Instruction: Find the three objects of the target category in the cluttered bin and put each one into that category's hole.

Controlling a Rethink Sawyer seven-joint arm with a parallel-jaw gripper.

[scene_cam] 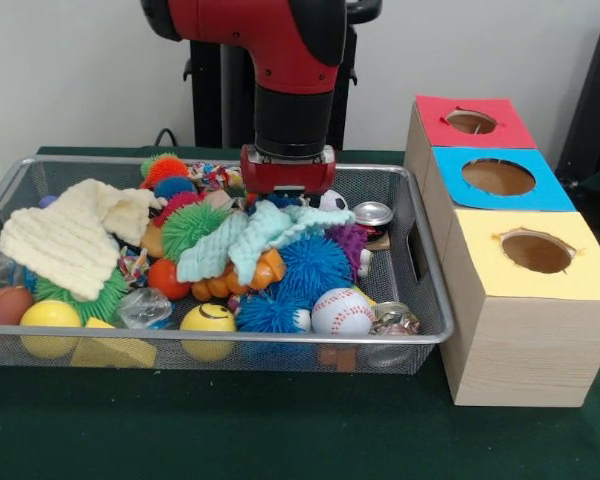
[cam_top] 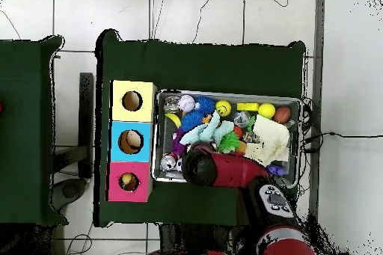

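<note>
The wire mesh bin [scene_cam: 428, 300] is packed with toys, cloths and cans. My gripper [scene_cam: 287, 178] is lowered into the back middle of the bin, right behind a mint cloth [scene_cam: 265, 232]; its lower end is hidden by the clutter. A small soccer ball [scene_cam: 331, 200] and a can [scene_cam: 372, 215] lie just right of it. At the front sit a baseball [scene_cam: 341, 311] and a crushed can [scene_cam: 393, 320]. In the overhead view the arm [cam_top: 224, 168] covers the gripper at the bin's lower left part.
A wooden box beside the bin has a red hole [scene_cam: 470, 122], a blue hole [scene_cam: 498, 177] and a yellow hole [scene_cam: 536, 252]. Blue spiky balls [scene_cam: 312, 265], a cream cloth [scene_cam: 65, 240], a yellow smiley ball [scene_cam: 208, 320] and a football [scene_cam: 5, 304] fill the rest.
</note>
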